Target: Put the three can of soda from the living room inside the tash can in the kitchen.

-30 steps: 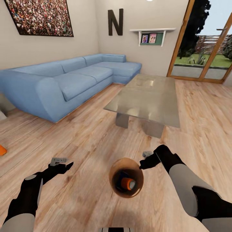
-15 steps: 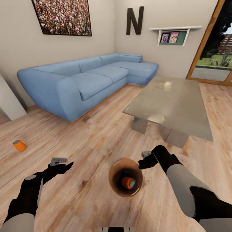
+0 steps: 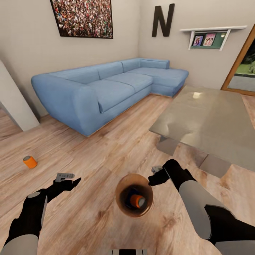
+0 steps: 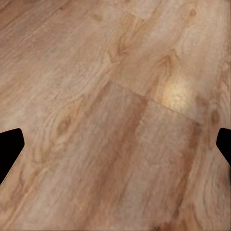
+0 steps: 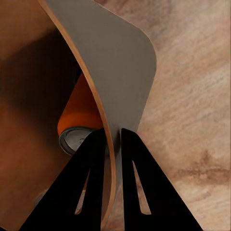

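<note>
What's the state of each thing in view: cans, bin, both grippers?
trash can: upright, carried by its rim, off to the side of the low table.
orange can in the bin: lying on its side.
blue can: in the bin, mostly hidden.
orange can on the floor: upright, not yet collected.
right gripper: fingers shut on the bin wall.
left gripper: open, empty.

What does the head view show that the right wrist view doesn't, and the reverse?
Head view alone: a loose orange can on the wood floor, the blue sofa, grey low table, and the open left hand.
Right wrist view alone: the right hand shut on the bin's rim, one finger inside and one outside the wall.
Both: the brown bin with an orange can inside, the right hand and the wood floor.
</note>
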